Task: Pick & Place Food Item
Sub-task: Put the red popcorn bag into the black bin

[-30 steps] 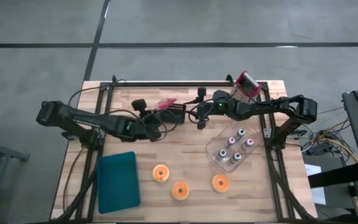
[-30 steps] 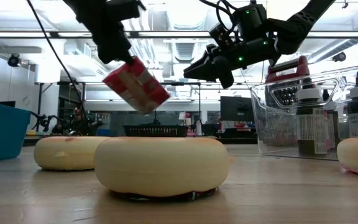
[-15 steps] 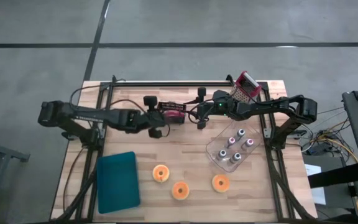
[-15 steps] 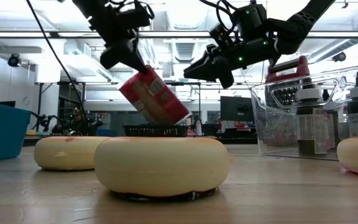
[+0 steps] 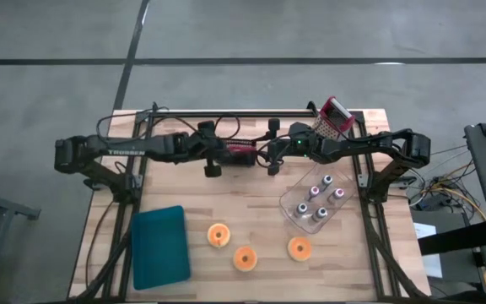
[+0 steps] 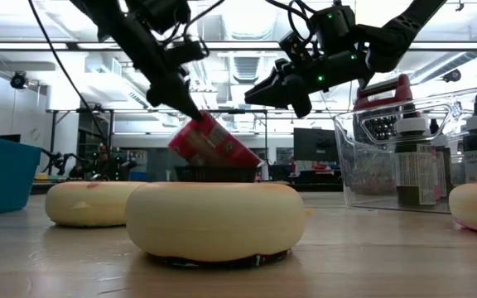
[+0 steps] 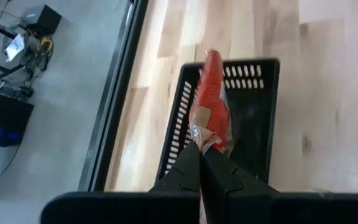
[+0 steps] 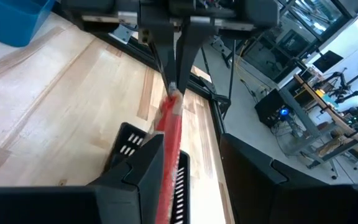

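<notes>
A: Wooden bench (image 5: 251, 221) on a grey floor. What's on it?

B: Black basket (image 5: 236, 155) near the far edge, teal tray (image 5: 159, 246) at the near left, three orange-and-cream donuts, one of them (image 5: 218, 236) just right of the tray, plus a clear bin of small bottles (image 5: 315, 203) on the right. A red-handled grater (image 5: 332, 117) stands by the far right corner.

A: Where's the food item?

B: Red snack packet (image 6: 214, 143), tilted, its lower end dipping into the basket. The left wrist view shows it (image 7: 211, 106) edge-on over the basket's slotted wall (image 7: 180, 118).

A: Who holds it?

B: Left gripper (image 5: 217, 153), reaching in from the left; its jaws are pressed onto the packet's top seam. In the low view the arm slants down to the packet from the upper left.

A: And the right gripper?

B: Right gripper (image 5: 271, 155) hovers just right of the basket, well above the bench in the low view (image 6: 265, 91). Its jaws are spread, nothing between them. Its wrist camera looks past them at the packet (image 8: 170, 134) and the basket (image 8: 129, 144).
</notes>
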You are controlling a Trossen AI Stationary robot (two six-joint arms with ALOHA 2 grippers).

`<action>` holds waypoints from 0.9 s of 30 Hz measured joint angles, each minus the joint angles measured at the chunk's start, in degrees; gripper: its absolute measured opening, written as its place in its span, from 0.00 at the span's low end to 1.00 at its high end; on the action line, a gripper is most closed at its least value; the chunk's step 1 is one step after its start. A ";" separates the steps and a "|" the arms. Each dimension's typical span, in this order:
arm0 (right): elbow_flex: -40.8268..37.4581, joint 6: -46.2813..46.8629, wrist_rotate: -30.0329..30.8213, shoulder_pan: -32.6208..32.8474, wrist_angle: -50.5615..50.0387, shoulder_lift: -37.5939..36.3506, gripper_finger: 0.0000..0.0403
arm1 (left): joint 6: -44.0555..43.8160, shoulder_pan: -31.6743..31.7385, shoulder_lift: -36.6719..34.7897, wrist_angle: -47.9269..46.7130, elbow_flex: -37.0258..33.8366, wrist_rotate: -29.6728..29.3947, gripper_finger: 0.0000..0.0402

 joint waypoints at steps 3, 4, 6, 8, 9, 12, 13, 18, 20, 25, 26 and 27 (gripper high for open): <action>0.00 -0.02 0.00 0.00 0.01 0.00 0.38 | -0.10 0.66 0.00 0.22 -1.10 -0.48 0.00; 0.00 0.03 0.00 0.00 0.01 0.00 0.38 | -0.23 0.77 -0.02 0.51 -1.49 -0.48 0.01; 0.00 -0.08 0.00 0.00 0.01 0.00 0.39 | -0.26 0.79 0.00 0.63 -2.14 -0.51 0.01; 0.00 0.02 -0.01 0.00 0.01 0.00 0.39 | -0.24 0.79 -0.01 0.80 -2.66 -0.51 0.01; 0.00 0.04 0.00 0.00 0.01 0.00 0.39 | -0.24 0.79 0.00 0.80 -2.75 -0.51 0.01; 0.00 -0.05 0.00 0.00 0.02 0.00 0.39 | -0.22 0.79 -0.01 0.94 -2.77 -0.51 0.02; 0.00 0.01 -0.01 0.00 0.02 0.00 0.38 | -0.20 0.79 -0.02 1.07 -2.77 -0.51 0.02; 0.00 0.01 0.00 0.00 0.01 0.00 0.37 | -0.06 0.79 -0.07 1.32 -2.77 -0.51 0.02; 0.00 -0.08 -0.02 0.00 0.01 0.00 0.37 | -0.02 0.79 -0.07 1.33 -2.77 -0.41 0.02; 0.00 -0.08 -0.01 0.00 0.03 0.00 0.38 | -0.02 0.79 -0.07 1.69 -2.80 -0.17 0.03; 0.00 -0.02 0.00 0.00 0.01 0.00 0.39 | -0.02 0.79 -0.07 1.85 -2.80 -0.05 0.04; 0.00 0.03 -0.01 0.00 0.01 0.00 0.39 | -0.02 0.79 -0.13 1.98 -2.80 -0.05 0.05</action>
